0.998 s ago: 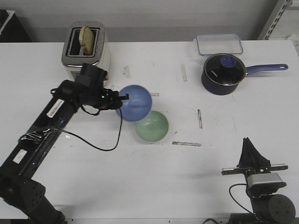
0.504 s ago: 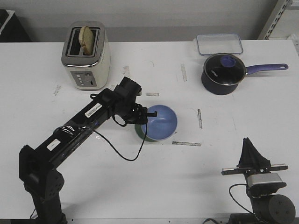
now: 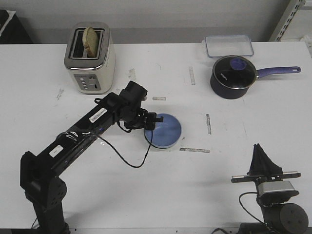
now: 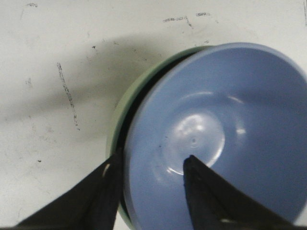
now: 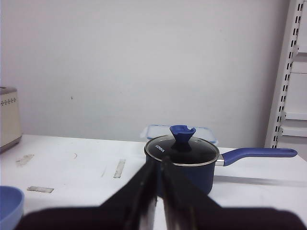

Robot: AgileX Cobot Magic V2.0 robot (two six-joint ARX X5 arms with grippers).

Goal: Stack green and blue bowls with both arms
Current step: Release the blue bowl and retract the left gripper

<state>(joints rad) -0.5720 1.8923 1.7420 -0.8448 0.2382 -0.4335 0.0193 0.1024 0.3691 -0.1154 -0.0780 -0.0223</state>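
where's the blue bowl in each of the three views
Front view: blue bowl at table centre, nested in the green bowl, the left gripper on its rim.
Left wrist view: blue bowl fills most of the frame, green bowl showing as a crescent beside it.
Right wrist view: only an edge of the blue bowl shows, in the lower left corner.
Shared landmark: the bowl itself.

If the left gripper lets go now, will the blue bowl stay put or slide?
The blue bowl sits inside the green bowl, so it probably stays. It looks glossy and sits off-centre, so it may shift slightly. The left gripper straddles its rim.
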